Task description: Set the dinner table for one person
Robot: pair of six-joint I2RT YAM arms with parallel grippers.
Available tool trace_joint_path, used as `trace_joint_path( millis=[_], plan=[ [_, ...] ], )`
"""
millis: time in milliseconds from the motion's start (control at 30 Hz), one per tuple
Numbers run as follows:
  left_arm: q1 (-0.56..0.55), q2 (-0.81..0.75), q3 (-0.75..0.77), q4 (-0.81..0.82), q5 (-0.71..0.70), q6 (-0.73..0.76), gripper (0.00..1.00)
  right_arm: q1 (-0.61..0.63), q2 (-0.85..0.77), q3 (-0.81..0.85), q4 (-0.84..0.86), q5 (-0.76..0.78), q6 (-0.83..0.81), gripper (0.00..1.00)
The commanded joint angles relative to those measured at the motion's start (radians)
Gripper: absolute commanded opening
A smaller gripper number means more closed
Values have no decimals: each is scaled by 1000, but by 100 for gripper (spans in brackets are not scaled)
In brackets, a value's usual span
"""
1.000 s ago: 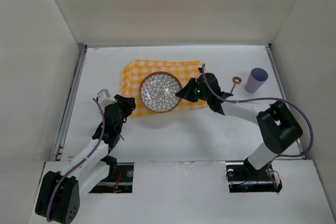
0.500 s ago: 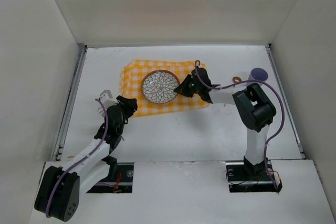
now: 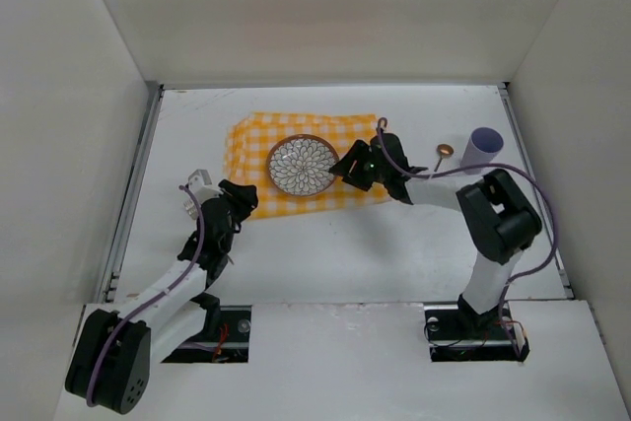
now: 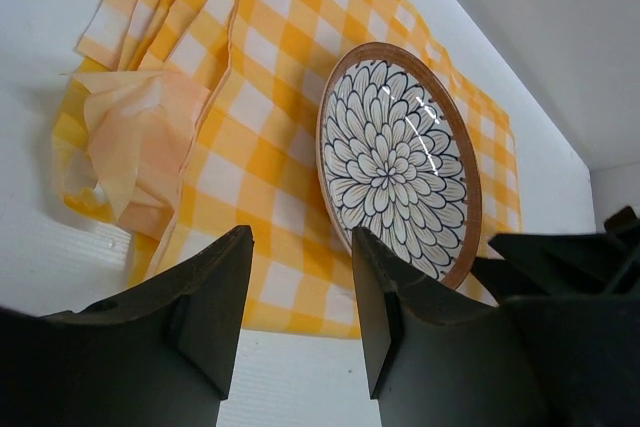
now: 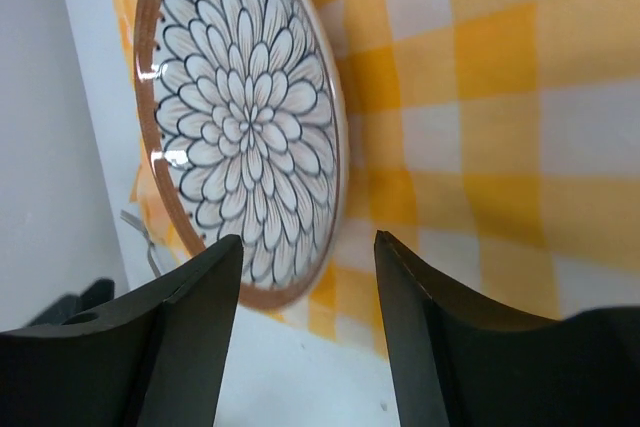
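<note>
A round plate point(image 3: 303, 165) with a dark flower pattern and a brown rim lies on the yellow-and-white checked cloth point(image 3: 258, 135) on the white dinner table point(image 3: 325, 253). My right gripper point(image 3: 347, 167) is open and empty at the plate's right rim. In the right wrist view the gripper point(image 5: 308, 257) frames the plate's point(image 5: 240, 137) near rim and the cloth point(image 5: 480, 127). My left gripper point(image 3: 240, 200) is open and empty at the cloth's near left corner. In the left wrist view it point(image 4: 300, 277) faces the plate point(image 4: 395, 162) across the cloth point(image 4: 250, 167).
A crumpled pale orange napkin point(image 4: 130, 147) lies at the cloth's left edge. A fork point(image 3: 195, 182) lies left of the left gripper. A spoon point(image 3: 443, 153) and a lilac cup point(image 3: 483, 145) stand at the right. Walls enclose the table.
The plate has shifted a little toward the back of the cloth and lies flat. My right gripper has let go of its rim and drawn slightly back. The left gripper has barely moved.
</note>
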Motion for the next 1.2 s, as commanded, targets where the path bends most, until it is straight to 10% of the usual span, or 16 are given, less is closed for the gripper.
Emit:
trace_joint_path(
  millis=[0, 167, 333, 433, 733, 1167],
  plan=[
    [6, -50, -23, 33, -22, 15, 42, -1, -187, -100, -39, 54, -82, 62],
    [-4, -83, -22, 12, -49, 26, 42, -5, -420, -185, -156, 74, -144, 60],
    [-52, -55, -8, 12, -63, 55, 38, -146, -647, -21, -415, 264, -301, 16],
    [-84, -29, 6, 4, -77, 87, 24, -258, -666, 100, -551, 515, -407, 7],
    [-161, 23, 23, 35, -117, 113, 30, -551, -537, 166, -590, 812, -500, 57],
    [-141, 43, 14, 52, -102, 96, 37, -664, -316, 119, -524, 619, -414, 53]
  ],
)
